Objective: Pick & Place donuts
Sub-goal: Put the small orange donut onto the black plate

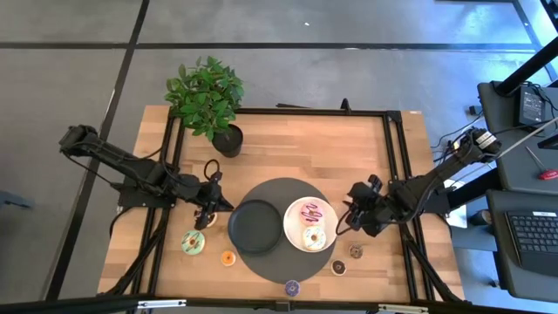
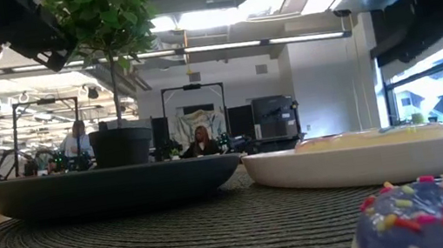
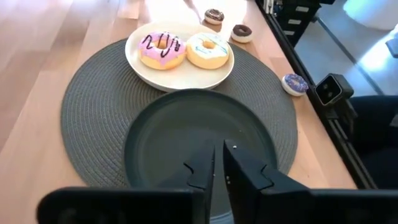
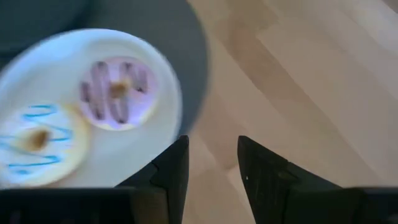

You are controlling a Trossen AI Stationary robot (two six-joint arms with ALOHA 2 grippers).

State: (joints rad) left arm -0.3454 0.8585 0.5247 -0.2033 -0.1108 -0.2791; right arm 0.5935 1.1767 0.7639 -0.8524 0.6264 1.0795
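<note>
On the white plate (image 1: pixel 296 228) lie a pink-iced donut (image 1: pixel 312 212) and a white-iced donut (image 1: pixel 314 237). The dark grey plate (image 1: pixel 253 225) beside it holds nothing. A green-iced donut (image 1: pixel 193 242) and an orange mini donut (image 1: pixel 228 258) lie flat on the wood. A purple mini donut (image 1: pixel 292 287) sits at the mat's near edge, and two brown mini donuts (image 1: pixel 338 267) (image 1: pixel 356 251) lie to the mat's right. A large chocolate donut shows partly under my left gripper. My left gripper (image 1: pixel 214 209) hovers shut at the dark plate's left rim (image 3: pixel 186 124). My right gripper (image 1: pixel 353 216) hangs open just right of the white plate (image 4: pixel 93 112).
Both plates sit on a round dark woven mat (image 1: pixel 279 266). A potted plant (image 1: pixel 209 100) stands at the table's far left. A black frame (image 1: pixel 397 166) runs along the table's sides. Bare wood lies between the mat and the far edge.
</note>
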